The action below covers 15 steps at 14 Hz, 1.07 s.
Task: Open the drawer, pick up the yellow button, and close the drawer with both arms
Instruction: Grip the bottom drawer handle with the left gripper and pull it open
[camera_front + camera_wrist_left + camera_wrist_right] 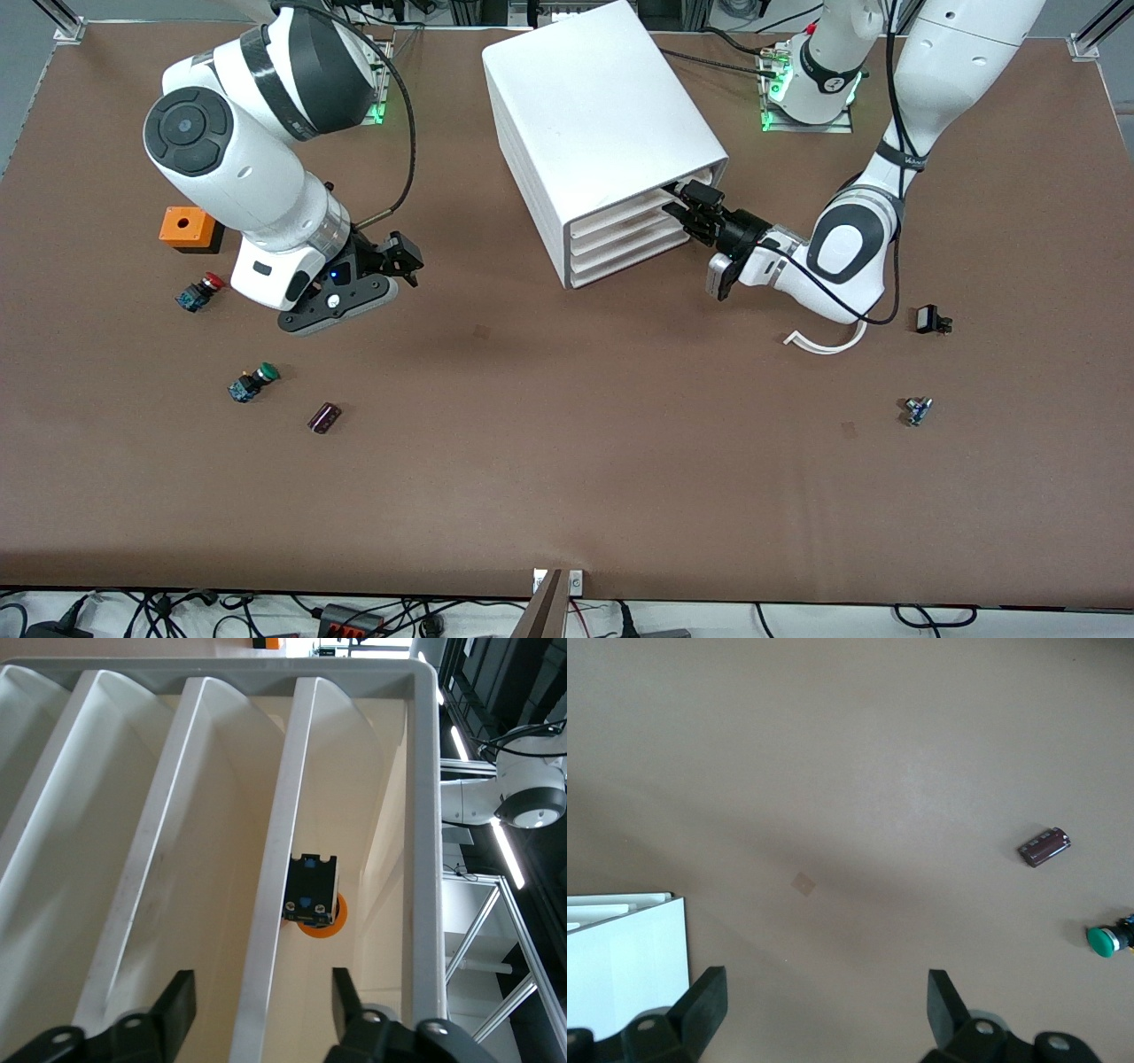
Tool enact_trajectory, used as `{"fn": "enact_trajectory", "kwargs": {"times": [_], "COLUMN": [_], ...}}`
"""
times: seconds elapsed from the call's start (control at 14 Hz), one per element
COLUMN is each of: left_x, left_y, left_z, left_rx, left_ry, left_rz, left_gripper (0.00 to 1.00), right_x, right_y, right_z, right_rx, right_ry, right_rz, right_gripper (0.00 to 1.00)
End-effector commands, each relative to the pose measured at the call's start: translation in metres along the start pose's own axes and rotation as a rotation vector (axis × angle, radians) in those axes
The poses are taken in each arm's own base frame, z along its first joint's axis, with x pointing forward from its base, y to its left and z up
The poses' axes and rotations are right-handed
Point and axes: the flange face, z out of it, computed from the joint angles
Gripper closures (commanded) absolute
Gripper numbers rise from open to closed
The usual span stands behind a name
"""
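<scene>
Two arms (pixel 266 168) over brown table (pixel 567 461).

Toward the right arm's end of the brown tabletop (pixel 567 461) you have an orange box (pixel 189 228), a red-capped button (pixel 200 291), a green-capped button (pixel 253 382) and a small maroon cylinder (pixel 324 417). Toward the left arm's end lie a curved white strip (pixel 828 341), a black part (pixel 931 320) and a small blue part (pixel 918 410).

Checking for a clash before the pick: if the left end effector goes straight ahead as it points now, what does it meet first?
Probably the top drawer's front edge, between the open left end effector's fingers; the yellow-orange button lies deeper inside.
</scene>
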Motion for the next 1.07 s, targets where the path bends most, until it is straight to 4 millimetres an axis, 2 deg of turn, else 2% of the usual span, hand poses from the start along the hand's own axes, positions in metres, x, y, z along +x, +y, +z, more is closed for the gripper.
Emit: {"fn": "enact_trajectory", "kwargs": {"times": [0.0, 0.07, 0.29, 0.5, 0.79, 1.0], "left_x": [-0.004, -0.004, 0.001, 0.017, 0.052, 0.065], "left_y": [-0.016, -0.022, -0.02, -0.008, -0.016, -0.019], "left_z": [0.005, 0.007, 0.002, -0.024, -0.087, -0.108], "left_rx": [-0.021, -0.027, -0.021, 0.012, 0.143, 0.161], "left_ry": [0.016, 0.013, 0.017, 0.044, 0.012, 0.034], "left_rz": [0.074, 0.092, 0.112, 0.139, 0.113, 0.122], "left_gripper": [0.76, 0.89, 1.0, 1.0, 1.0, 0.95], "right_x": [0.005, 0.005, 0.007, 0.009, 0.011, 0.015], "right_y": [-0.005, -0.009, -0.013, -0.014, -0.025, -0.034], "right_z": [-0.001, -0.001, -0.002, -0.004, -0.008, -0.004], "right_rx": [0.009, 0.008, 0.011, 0.013, 0.016, 0.021], "right_ry": [0.008, 0.009, 0.03, 0.048, 0.078, 0.106], "right_rz": [0.01, 0.004, 0.015, 0.053, 0.046, 0.068], "right_gripper": [0.0, 0.0, 0.0, 0.0, 0.0, 0.0]}}
